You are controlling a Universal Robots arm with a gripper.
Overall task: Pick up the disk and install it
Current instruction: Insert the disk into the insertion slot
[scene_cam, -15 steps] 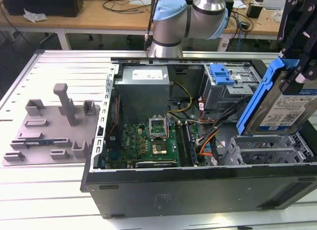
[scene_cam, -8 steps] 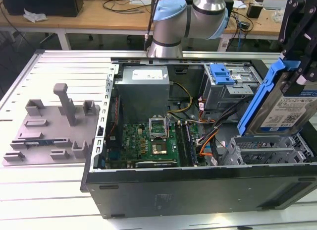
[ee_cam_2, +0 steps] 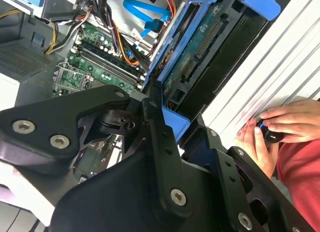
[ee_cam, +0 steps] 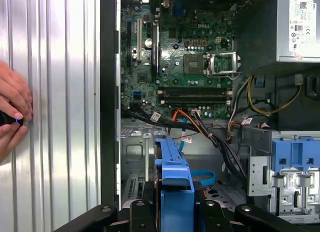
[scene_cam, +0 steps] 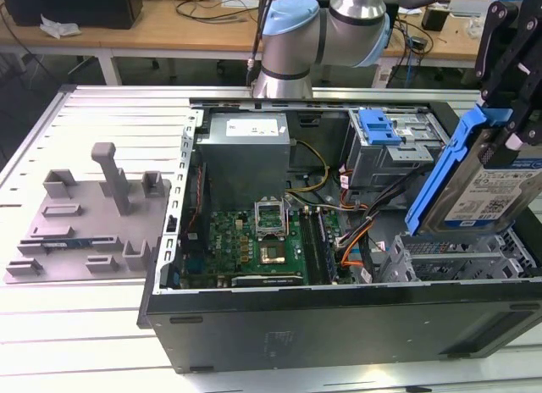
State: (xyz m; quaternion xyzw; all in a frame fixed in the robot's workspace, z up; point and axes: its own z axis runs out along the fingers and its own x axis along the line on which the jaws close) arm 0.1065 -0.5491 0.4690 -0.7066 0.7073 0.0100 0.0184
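Observation:
My gripper is shut on the disk, a silver drive with a white-and-blue label in a bright blue carrier frame. In the exterior view it hangs tilted on edge over the metal drive cage, at the right end of the open computer case. In the second wrist view the black fingers clamp the blue carrier, and the drive's circuit-board side faces the camera. The first wrist view looks down the carrier's edge between the fingers toward the case floor.
A bare blue bracket sits in the upper bay. A grey power supply box, a motherboard and cable bundles lie inside the case. A grey fixture lies on the table. A person's hands rest outside the case wall.

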